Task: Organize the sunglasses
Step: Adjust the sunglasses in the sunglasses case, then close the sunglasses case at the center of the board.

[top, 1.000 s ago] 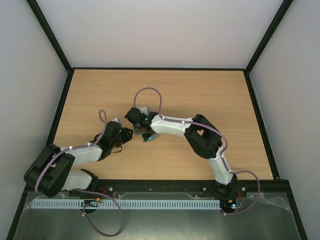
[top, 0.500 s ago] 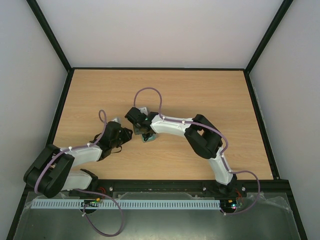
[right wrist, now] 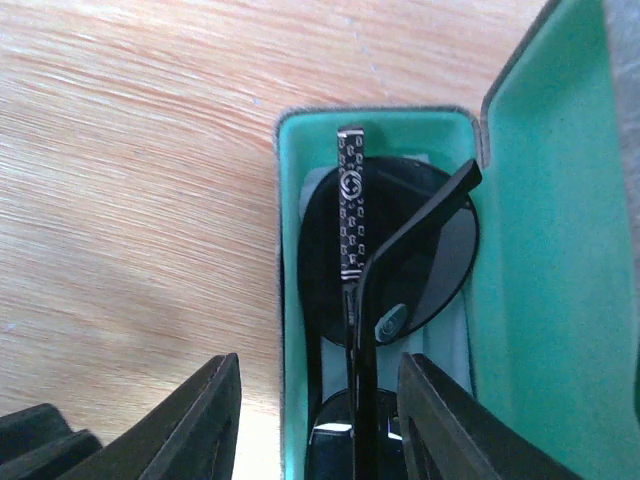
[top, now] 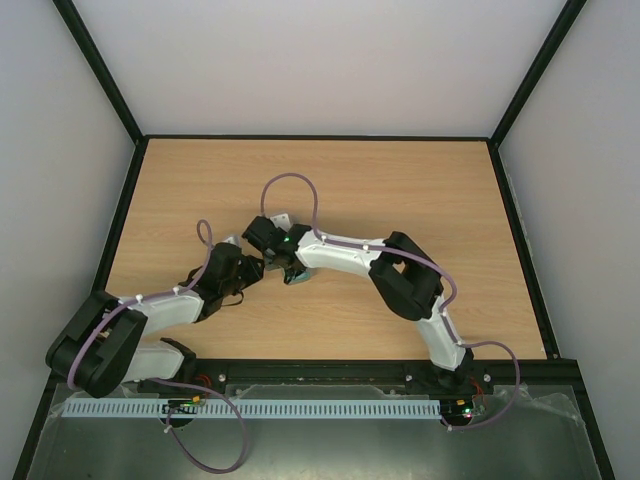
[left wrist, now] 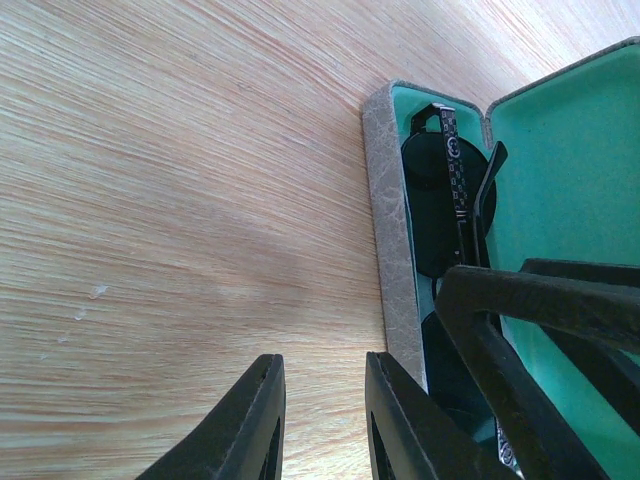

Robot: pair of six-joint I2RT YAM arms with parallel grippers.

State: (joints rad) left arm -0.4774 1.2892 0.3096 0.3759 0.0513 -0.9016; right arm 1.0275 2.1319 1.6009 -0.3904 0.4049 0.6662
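- Already folded, the sunglasses (right wrist: 400, 250) lie in the open grey case (right wrist: 545, 260).
- Right gripper (right wrist: 320, 400) hangs wide above them; left gripper (left wrist: 322, 400) narrow, empty.
- Next, probably: swing it shut.

Top view: case (top: 297, 277) mostly hidden under right arm (top: 345, 255); right wrist view: sunglasses (right wrist: 430, 270) near lens cut off at bottom edge

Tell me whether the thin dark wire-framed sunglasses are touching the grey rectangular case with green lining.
Touching. The right wrist view shows the sunglasses lying inside the open case, their dark lenses resting flat against its green lining.
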